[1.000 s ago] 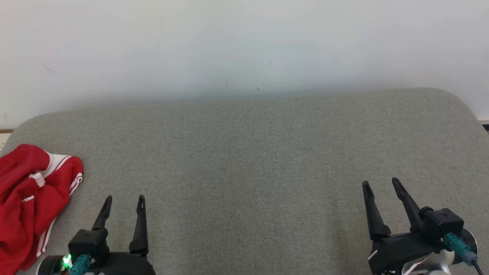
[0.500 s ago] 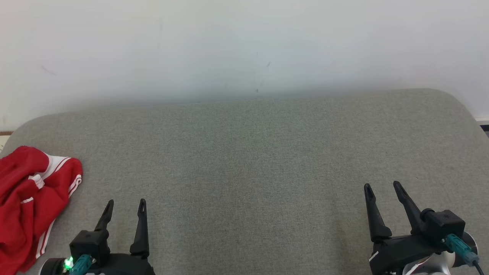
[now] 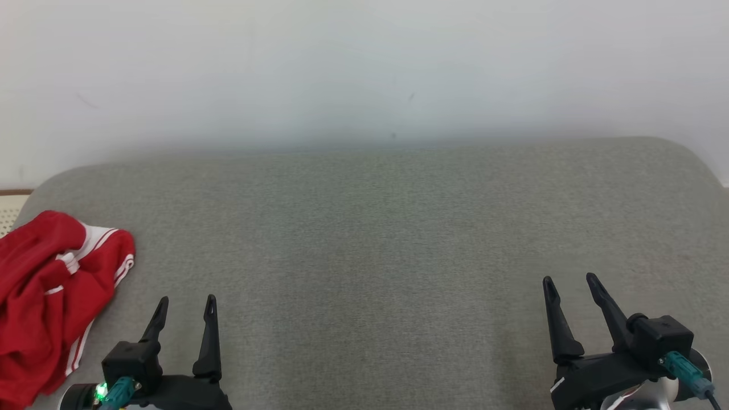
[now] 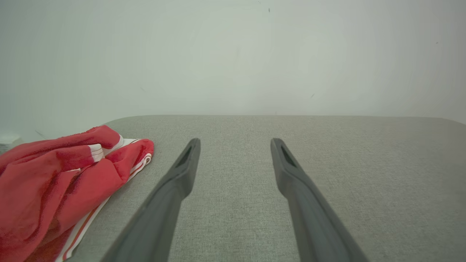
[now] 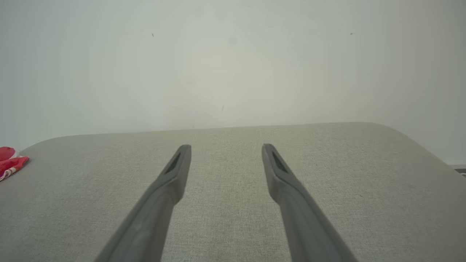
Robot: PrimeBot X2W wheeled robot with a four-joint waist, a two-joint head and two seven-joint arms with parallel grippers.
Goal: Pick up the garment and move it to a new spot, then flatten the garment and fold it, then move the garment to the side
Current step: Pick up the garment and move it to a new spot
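Note:
The garment (image 3: 54,296) is red with white stripes and lies crumpled at the far left edge of the grey padded surface (image 3: 376,239). My left gripper (image 3: 187,300) stands open at the lower left, a short way right of the garment and apart from it. In the left wrist view the garment (image 4: 62,185) lies left of my open left gripper (image 4: 235,142), whose fingers hold nothing. My right gripper (image 3: 568,279) is open at the lower right, far from the cloth. In the right wrist view the right gripper (image 5: 225,147) is empty and a bit of the garment (image 5: 10,165) shows at the left edge.
A plain white wall (image 3: 364,68) rises right behind the grey surface. The surface has rounded far corners and drops off at its left and right ends. A bit of a white perforated basket with a brown rim shows past the left end.
The whole head picture has shifted slightly to the right, so the camera has moved. The garment and both grippers keep their places; both grippers stay open.

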